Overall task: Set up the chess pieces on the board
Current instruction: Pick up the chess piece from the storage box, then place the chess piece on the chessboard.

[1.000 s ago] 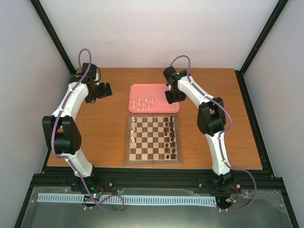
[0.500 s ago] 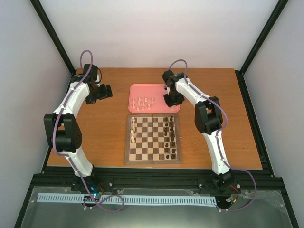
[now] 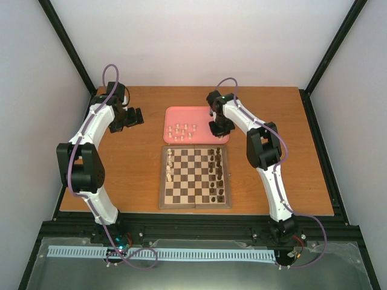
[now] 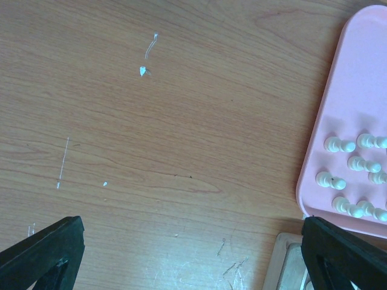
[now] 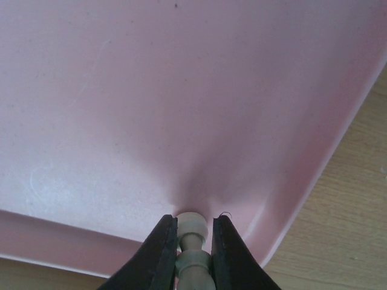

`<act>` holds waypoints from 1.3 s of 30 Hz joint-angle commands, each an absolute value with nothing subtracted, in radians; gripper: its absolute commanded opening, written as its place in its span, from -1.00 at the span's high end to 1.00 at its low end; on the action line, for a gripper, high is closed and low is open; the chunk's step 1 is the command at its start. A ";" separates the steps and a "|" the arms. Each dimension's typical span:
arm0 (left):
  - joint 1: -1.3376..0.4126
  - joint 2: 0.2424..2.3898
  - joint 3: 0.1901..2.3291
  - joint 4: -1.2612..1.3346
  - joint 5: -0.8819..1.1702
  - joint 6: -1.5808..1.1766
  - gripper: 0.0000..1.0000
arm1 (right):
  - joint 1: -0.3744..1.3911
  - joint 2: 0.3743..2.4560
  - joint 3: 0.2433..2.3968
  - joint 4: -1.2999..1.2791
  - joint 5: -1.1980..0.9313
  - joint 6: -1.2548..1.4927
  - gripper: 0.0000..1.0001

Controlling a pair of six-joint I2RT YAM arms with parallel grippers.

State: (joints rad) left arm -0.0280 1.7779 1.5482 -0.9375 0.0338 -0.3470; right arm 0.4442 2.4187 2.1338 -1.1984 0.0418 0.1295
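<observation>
The board (image 3: 163, 181) lies at the table's middle, with cream chess pieces (image 3: 170, 166) along its left side and dark ones (image 3: 219, 175) on its right. More cream chess pieces (image 3: 182, 128) lie in the pink tray (image 3: 181, 115) behind it. My right gripper (image 3: 219, 132) is down at the tray's near right corner. In the right wrist view it (image 5: 194, 222) is shut on one cream piece (image 5: 193, 260) that touches the tray floor (image 5: 181, 90). My left gripper (image 3: 138, 116) hovers open over bare wood left of the tray, with nothing between its fingers (image 4: 42, 251).
The left wrist view shows the tray's left rim (image 4: 357, 78) with several cream pieces (image 4: 338, 145) lying in it and a corner of the board (image 4: 284, 266). Black frame posts and white walls enclose the table.
The right gripper's jaws have closed on a cream piece in the tray, and its arm has moved down. The left arm has barely moved.
</observation>
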 commanded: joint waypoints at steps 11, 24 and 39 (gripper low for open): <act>-0.030 1.742 1.583 -0.944 0.035 -0.349 -1.00 | 0.524 2.253 2.359 -1.374 0.028 0.168 0.86; -0.030 1.718 1.603 -0.944 0.040 -0.348 -1.00 | 0.943 2.161 2.368 -1.505 0.007 0.292 0.85; -0.029 1.670 1.541 -0.897 0.049 -0.357 -0.99 | 1.177 2.192 2.271 -1.466 -0.011 0.360 0.85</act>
State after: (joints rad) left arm -0.0280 1.7084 1.5543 -0.9257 0.0380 -0.3473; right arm 1.1446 2.1880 2.2791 -1.4746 -0.0021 0.3275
